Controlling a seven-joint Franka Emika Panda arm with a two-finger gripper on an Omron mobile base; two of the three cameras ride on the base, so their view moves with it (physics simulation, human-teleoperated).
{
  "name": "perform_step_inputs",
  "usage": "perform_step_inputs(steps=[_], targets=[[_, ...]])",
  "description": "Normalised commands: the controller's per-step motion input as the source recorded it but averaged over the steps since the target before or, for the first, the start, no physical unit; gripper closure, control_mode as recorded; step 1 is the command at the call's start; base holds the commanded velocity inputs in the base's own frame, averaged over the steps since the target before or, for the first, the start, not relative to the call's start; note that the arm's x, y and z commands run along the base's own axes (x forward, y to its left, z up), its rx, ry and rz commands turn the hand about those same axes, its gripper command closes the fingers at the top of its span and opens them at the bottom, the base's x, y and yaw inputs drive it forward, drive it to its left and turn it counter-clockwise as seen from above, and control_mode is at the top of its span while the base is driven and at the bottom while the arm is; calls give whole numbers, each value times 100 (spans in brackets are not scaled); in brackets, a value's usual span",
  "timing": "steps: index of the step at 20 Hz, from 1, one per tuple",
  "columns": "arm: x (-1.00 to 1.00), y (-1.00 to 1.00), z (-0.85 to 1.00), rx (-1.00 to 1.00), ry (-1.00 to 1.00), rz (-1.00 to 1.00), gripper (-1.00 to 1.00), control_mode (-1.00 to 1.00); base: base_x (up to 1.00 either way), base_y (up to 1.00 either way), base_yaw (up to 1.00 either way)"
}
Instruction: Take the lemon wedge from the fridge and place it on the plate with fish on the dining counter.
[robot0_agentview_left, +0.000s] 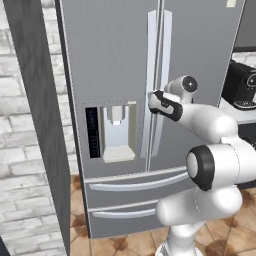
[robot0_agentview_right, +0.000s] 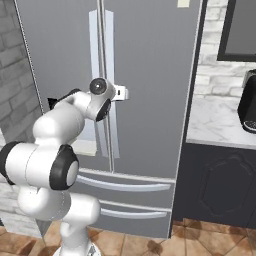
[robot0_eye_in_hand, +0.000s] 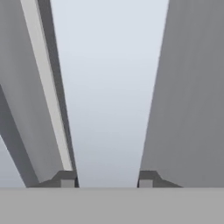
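Two fingertips of the gripper (robot0_eye_in_hand: 106, 179) clamp the fridge (robot0_agentview_left: 120, 65) door's pale handle (robot0_eye_in_hand: 109, 87) at 12 o'clock, likely to pull it open; lemon wedge presumably inside, unseen.

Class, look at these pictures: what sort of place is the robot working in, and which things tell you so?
Most likely a home kitchen: a tall steel fridge with a water dispenser, a marble counter over dark cabinets, and a black coffee machine standing on it.
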Motion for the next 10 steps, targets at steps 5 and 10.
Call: perform_step_inputs(steps=[5,10], targets=[[-75,-27,0,0,0,-8,100,-100,0,0,0],[-100,-54,0,3,0,-13,100,-100,0,0,0]])
